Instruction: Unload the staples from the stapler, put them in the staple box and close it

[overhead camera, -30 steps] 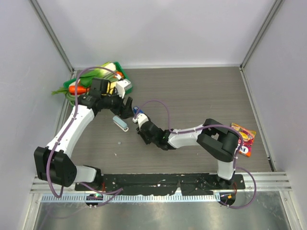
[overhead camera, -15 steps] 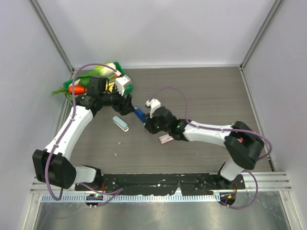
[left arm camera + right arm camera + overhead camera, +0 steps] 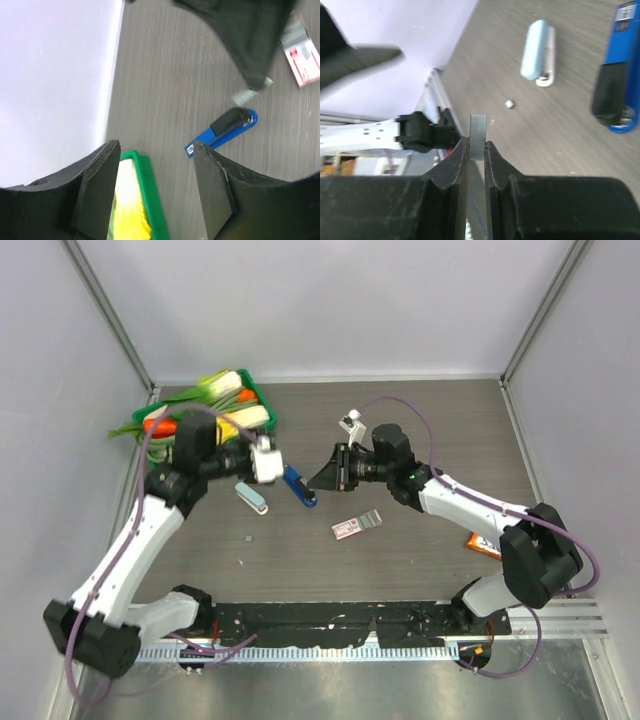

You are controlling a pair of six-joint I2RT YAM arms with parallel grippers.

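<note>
Here the right gripper (image 3: 476, 146) pinches the staples (image 3: 478, 129), apart from the blue stapler (image 3: 299, 486) on the bench (image 3: 430, 425) (left gripper (image 3: 156, 152) empty, jaws apart), so a quick swing could shake that thin strip loose.

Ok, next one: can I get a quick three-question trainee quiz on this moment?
1. True or false: the right gripper pinches the staples.
2. What sits between the fingers of the left gripper? A) a stapler B) nothing C) the staples
3. How many staplers lie on the table?

Key: 1 true. 2 B: its jaws stand open and empty. 3 two: the blue stapler and the pale stapler.
</note>
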